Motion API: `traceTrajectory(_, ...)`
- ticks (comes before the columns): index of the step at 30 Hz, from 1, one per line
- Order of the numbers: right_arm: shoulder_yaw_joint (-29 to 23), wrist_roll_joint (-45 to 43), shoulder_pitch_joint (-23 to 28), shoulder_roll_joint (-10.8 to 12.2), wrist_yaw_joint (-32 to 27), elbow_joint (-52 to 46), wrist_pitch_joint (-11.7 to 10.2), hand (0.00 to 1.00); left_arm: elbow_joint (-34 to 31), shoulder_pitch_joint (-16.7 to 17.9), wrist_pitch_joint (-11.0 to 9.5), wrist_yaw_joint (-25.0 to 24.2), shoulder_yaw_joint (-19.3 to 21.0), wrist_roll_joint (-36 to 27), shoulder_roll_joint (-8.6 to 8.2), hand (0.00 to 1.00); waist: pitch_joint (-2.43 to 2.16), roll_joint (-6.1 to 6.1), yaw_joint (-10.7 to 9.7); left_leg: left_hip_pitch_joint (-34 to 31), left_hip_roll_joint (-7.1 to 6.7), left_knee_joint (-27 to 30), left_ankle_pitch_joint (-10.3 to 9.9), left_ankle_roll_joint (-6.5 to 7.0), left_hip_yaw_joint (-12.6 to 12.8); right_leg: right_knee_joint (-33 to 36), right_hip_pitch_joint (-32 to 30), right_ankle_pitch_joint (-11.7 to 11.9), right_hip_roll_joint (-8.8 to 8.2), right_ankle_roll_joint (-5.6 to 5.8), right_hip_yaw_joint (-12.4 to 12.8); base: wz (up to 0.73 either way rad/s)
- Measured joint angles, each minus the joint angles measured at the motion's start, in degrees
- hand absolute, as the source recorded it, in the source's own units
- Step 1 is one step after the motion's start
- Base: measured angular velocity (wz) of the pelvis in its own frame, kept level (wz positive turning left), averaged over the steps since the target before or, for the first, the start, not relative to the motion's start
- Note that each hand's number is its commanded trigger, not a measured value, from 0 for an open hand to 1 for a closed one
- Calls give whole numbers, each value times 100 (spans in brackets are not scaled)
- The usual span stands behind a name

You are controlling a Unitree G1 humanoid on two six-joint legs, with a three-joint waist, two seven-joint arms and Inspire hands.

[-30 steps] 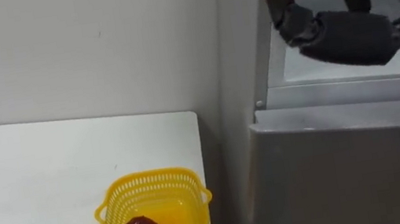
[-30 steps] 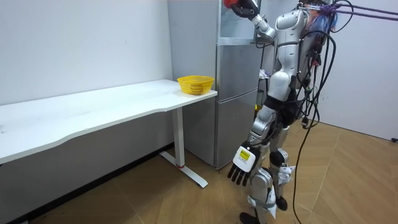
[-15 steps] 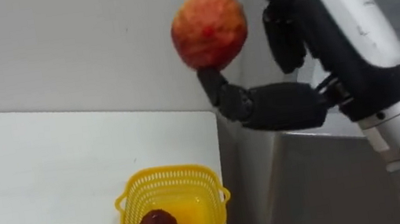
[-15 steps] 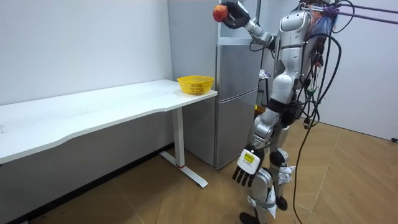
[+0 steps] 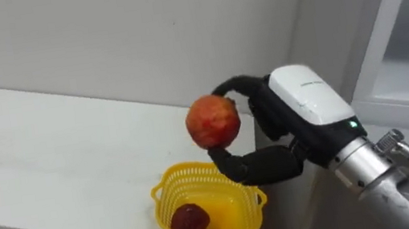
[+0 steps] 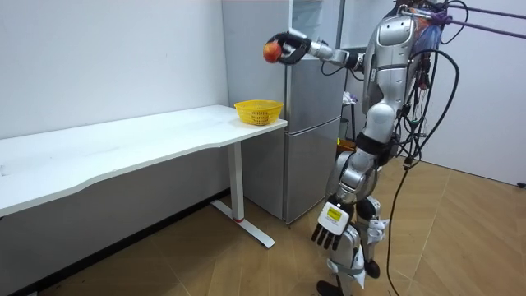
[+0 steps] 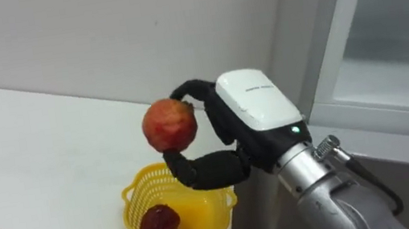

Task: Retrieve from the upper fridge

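My right hand is shut on a round red-orange fruit, thumb beneath it and fingers curled over its top. It hangs in the air well above a yellow basket near the white table's right end. A dark red fruit lies inside the basket. In the room view the arm reaches out from the fridge toward the table, with the red-orange fruit well above the basket. My left hand hangs low at my side, fingers straight.
I stand in front of the grey fridge, which rises right beside the table's end. A white wall runs behind the table. The long tabletop stretches away to the room view's left, bare of other things.
My right hand has carried the fruit from up by the fridge leftward and down to above the basket. The eye views have swung left toward the table.
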Motion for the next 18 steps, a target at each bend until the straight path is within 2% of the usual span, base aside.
traceTrajectory(3, 90, -122, -4, 0, 16, 264, 40, 100, -20, -18, 31, 1, -3, 0, -20, 0, 18, 27, 88, -103, 3, 39, 0, -1, -19, 1, -74, 0, 4, 0, -13, 4)
traceTrajectory(8, 350, -131, -11, 1, 57, 658, 91, 100, -34, -73, 35, 10, -3, -3, -10, 0, 13, 19, 222, -198, 4, 40, 3, -2, -22, 2, -160, 0, 5, -1, -15, 1)
traceTrajectory(10, 390, -186, -14, 13, 107, 754, 115, 100, -24, -118, 36, 9, -3, -5, -11, 0, -6, -7, 253, -243, 2, 45, 4, -2, -48, 3, -176, 0, -7, 0, -96, 10)
traceTrajectory(11, 394, -316, -64, 62, 117, 920, 100, 100, -26, -122, 37, 8, 1, -4, -11, 0, 5, 10, 260, -248, 2, 49, 6, -3, -47, -1, -187, 0, -7, 0, -98, 5)
traceTrajectory(14, 406, -369, -132, 160, 126, 1151, 182, 100, -27, -137, 39, 3, 2, -4, -10, 0, 1, 3, 343, -257, 1, 79, 8, -2, -46, -4, -206, 0, -15, 0, -153, 0)
traceTrajectory(18, 407, -419, -134, 159, 123, 1237, 182, 100, -95, -117, 39, -13, 0, -4, 7, 0, 12, 9, 364, -306, 0, 81, 8, -2, -112, -3, -204, 0, -23, 0, -294, 8)
